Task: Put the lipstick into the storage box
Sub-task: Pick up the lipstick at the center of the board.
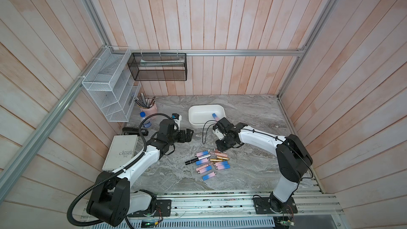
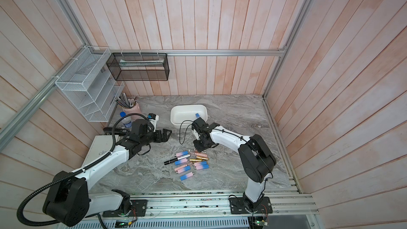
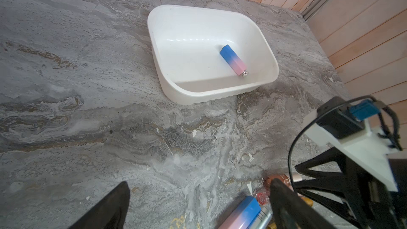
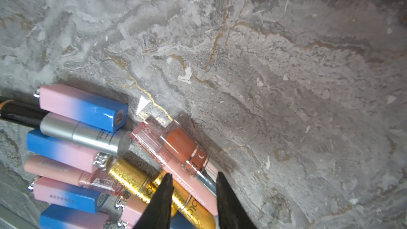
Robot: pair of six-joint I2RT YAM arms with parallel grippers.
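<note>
Nearest me, lipsticks (image 1: pixel 209 161) lie heaped on the table (image 1: pixel 242 168). My right jaws stand narrowly apart astride a pink tube (image 4: pixel 192 194) at the heap's far edge, placed to lift it; whether they pinch it, I cannot tell. My left jaws gape wide, idle. Beyond, the storage box (image 1: pixel 198 115) already holds one lipstick (image 1: pixel 215 116).

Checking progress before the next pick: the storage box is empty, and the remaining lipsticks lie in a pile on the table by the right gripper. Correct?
Not quite: the storage box holds one blue-and-pink lipstick, as the left wrist view shows. The remaining lipsticks do lie in a pile on the table by the right gripper.
</note>
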